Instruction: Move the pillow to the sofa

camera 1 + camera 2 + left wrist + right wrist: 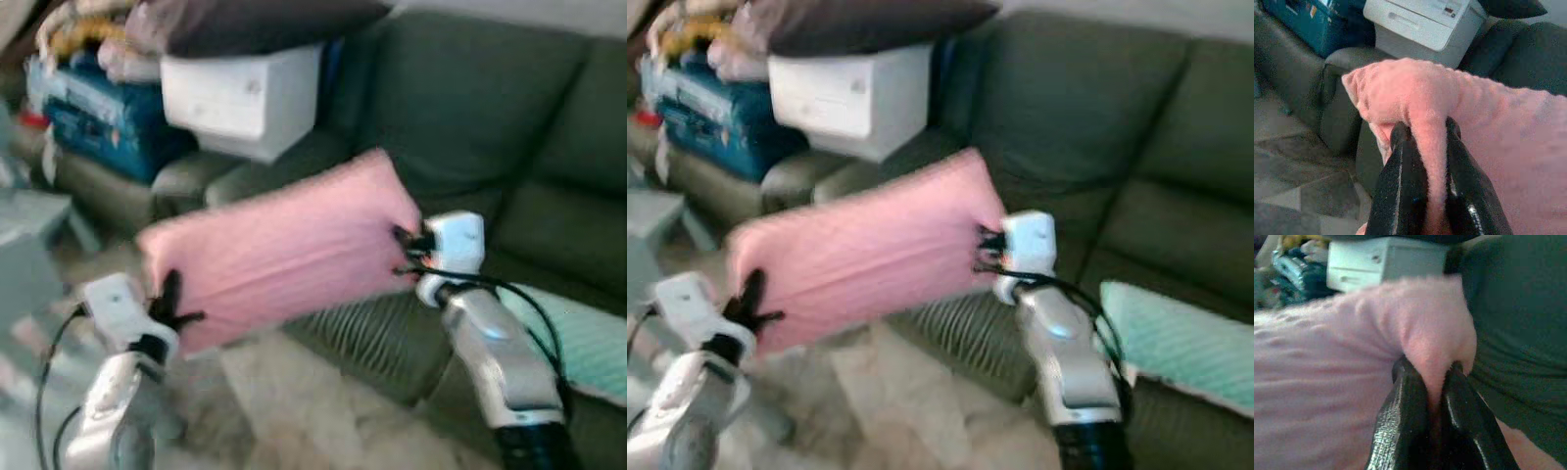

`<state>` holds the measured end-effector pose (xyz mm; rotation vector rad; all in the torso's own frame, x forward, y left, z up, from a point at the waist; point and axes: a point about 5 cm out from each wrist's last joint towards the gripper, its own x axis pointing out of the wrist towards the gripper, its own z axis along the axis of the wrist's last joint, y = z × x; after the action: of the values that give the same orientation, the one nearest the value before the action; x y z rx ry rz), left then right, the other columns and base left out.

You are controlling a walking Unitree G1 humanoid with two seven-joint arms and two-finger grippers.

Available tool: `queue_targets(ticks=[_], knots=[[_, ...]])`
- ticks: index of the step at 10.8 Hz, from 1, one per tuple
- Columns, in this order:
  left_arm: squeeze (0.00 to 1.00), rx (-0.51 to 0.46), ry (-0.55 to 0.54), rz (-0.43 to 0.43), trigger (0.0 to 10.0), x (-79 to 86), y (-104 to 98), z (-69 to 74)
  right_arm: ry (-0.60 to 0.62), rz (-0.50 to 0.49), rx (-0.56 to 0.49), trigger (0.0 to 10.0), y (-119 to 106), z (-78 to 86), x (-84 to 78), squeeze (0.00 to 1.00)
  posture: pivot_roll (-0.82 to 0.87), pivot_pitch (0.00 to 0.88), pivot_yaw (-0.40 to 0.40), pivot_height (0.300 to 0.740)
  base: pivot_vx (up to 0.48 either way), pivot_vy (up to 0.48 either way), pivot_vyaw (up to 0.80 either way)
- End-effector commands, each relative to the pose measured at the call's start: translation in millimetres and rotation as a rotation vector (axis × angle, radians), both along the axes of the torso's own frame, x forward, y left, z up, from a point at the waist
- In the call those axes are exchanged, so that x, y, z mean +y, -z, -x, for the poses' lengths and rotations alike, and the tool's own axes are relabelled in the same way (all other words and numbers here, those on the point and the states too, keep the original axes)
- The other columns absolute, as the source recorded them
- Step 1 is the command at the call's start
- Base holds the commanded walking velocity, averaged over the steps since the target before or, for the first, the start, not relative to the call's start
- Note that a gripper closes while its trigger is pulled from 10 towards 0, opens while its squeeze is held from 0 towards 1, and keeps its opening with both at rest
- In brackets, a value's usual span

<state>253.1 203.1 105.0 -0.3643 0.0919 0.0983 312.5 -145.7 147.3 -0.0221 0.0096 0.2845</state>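
Pink pillow [279, 250] stretched crosswise between both claws, right end higher

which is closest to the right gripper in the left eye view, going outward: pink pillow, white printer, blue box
1. The pink pillow: the right gripper is shut on its end, in front of the sofa.
2. The white printer: up and to the robot's left, on the sofa's armrest end.
3. The blue box: farther left, beyond the printer.
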Motion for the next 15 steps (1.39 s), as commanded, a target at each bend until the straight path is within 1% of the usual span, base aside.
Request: queue_targets(ticks=[1, 7, 9, 10, 11, 14, 15], knots=[[0.00, -0.015, -0.062, -0.030, 10.0, 17.2, -4.2, 3.7, 0.000, -0.005, -0.056, 10.0, -12.7, -1.8, 1.7, 0.00, -0.21, 0.006, 0.029, 0.740, 0.461, 0.000, 0.00], [0.00, -0.019, -0.052, -0.022, 10.0, 16.9, -4.3, 2.7, 0.001, -0.004, -0.056, 10.0, -12.2, -1.4, 1.9, 0.00, -0.21, 0.006, 0.033, 0.740, 0.458, 0.000, 0.00], [0.00, 0.000, -0.062, -0.020, 10.0, 17.7, -2.2, 3.3, 0.002, -0.005, -0.056, 10.0, -12.1, -1.2, 2.3, 0.00, -0.21, 0.007, 0.034, 0.740, 0.433, 0.000, 0.00], [0.00, 0.002, -0.074, -0.002, 10.0, 17.6, -1.5, 2.9, 0.003, -0.005, -0.054, 10.0, -11.6, -0.9, 2.1, 0.00, -0.21, 0.007, 0.034, 0.740, 0.000, 0.000, 0.00], [0.00, 0.025, -0.095, 0.032, 10.0, 18.2, 0.3, 1.0, 0.003, -0.004, -0.053, 10.0, -11.3, -0.7, 2.3, 0.00, -0.21, 0.008, 0.035, 0.740, 0.000, 0.000, 0.00], [0.00, 0.024, -0.092, 0.030, 10.0, 20.8, -0.5, 0.4, 0.007, -0.008, -0.050, 10.0, -11.2, -1.1, 1.8, 0.00, -0.21, 0.008, 0.035, 0.740, 0.000, 0.000, 0.00], [0.00, 0.029, -0.084, 0.021, 10.0, 21.3, -0.2, 0.2, 0.011, -0.009, -0.044, 10.0, -10.6, -1.2, 1.6, 0.00, -0.21, 0.006, 0.036, 0.740, 0.000, 0.480, 0.00]])
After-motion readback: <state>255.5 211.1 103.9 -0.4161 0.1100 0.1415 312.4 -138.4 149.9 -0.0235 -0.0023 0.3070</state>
